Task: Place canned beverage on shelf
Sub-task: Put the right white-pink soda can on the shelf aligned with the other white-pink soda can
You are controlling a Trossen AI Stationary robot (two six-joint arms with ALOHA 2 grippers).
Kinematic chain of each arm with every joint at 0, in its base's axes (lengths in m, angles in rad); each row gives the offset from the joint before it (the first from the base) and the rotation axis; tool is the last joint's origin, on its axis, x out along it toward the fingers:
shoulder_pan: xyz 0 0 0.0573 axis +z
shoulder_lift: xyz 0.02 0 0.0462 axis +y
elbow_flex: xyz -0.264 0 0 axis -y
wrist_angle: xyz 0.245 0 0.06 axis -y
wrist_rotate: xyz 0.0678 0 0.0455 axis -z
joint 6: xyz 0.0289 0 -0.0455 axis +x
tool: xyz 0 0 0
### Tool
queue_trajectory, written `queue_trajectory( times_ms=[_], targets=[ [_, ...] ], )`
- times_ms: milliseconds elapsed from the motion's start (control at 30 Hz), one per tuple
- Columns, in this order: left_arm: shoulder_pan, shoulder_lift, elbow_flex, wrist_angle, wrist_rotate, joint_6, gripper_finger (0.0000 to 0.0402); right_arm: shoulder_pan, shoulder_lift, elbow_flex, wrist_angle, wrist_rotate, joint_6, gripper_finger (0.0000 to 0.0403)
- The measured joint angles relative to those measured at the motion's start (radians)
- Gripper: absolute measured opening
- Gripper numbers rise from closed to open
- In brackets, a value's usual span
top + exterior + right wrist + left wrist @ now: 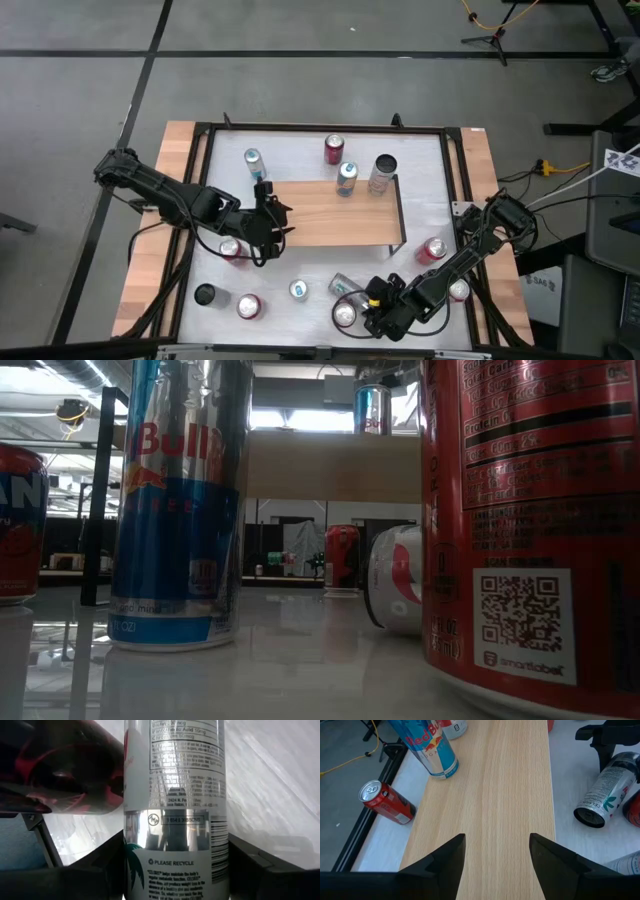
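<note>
While the right gripper (175, 865) clasps a fallen silver Celsius can (175, 795) beside a red can (60, 775), the left gripper (497, 850) hangs unclenched, empty, over the shelf (490, 795) near a Red Bull can (427, 745).

You get even, diffuse light from overhead; shadows under the arms are faint. In the low view the room behind glows bright through windows, so the nearest cans, the blue can (180, 510) and the red can (530, 520), stand backlit, dim and soft-edged, and the glossy tabletop (300, 670) mirrors them. From the right wrist, the silver can (175, 805) between the fingers (270, 870) carries streaky reflections, and beyond the fingers glare washes out the tabletop. From the left wrist, the fingers (445, 857) read as black silhouettes against the sharp wood grain of the shelf (490, 795).
</note>
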Motion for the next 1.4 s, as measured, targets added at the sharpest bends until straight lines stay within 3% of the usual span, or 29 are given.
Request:
queue_trajectory(
  times_ms=[767, 1100, 1400],
  targets=[
    [0.0, 0.0, 0.0, 0.0, 0.0, 0.001, 0.0211, 0.0, -0.178, -0.001, -0.018, 0.048, -0.03, 0.0244],
    [0.0, 0.0, 0.0, 0.045, 0.0, 0.008, 0.0211, 0.0, -0.268, -0.001, -0.014, 0.205, -0.101, 0.0245],
    [0.0, 0.0, 0.0, 0.053, 0.0, 0.009, 0.0211, 0.0, -0.337, 0.0, 0.041, 0.352, -0.258, 0.025]
  ],
)
